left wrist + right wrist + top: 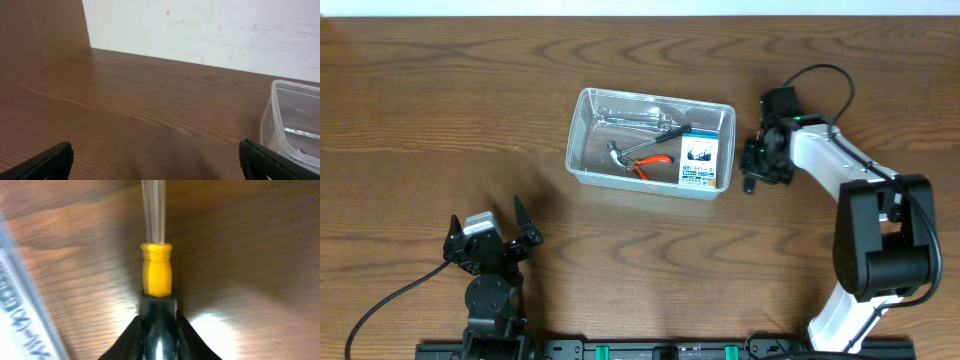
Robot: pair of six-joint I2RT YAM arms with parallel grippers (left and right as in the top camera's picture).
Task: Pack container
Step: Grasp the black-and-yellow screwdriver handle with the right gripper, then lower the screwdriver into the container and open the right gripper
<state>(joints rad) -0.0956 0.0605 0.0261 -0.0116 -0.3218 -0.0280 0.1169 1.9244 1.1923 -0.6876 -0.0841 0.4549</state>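
The clear plastic container [577, 148] stands at the table's middle. It holds a silver wrench [638, 118], a hammer [620, 152], red-handled pliers [650, 163] and a small blue-and-white box [699, 161]. My right gripper [753, 170] is just right of the container, low over the table. It is shut on a screwdriver [157, 275] with a yellow-and-black handle, whose shaft points away from the wrist camera. The container's wall [20, 305] shows at the left of the right wrist view. My left gripper [490, 238] is open and empty near the front left, with the container's corner [295, 125] to its right.
The wooden table [440, 120] stretches on all sides of the container. A white wall [210, 30] stands behind the table in the left wrist view. The arms' base rail [650, 350] runs along the front edge.
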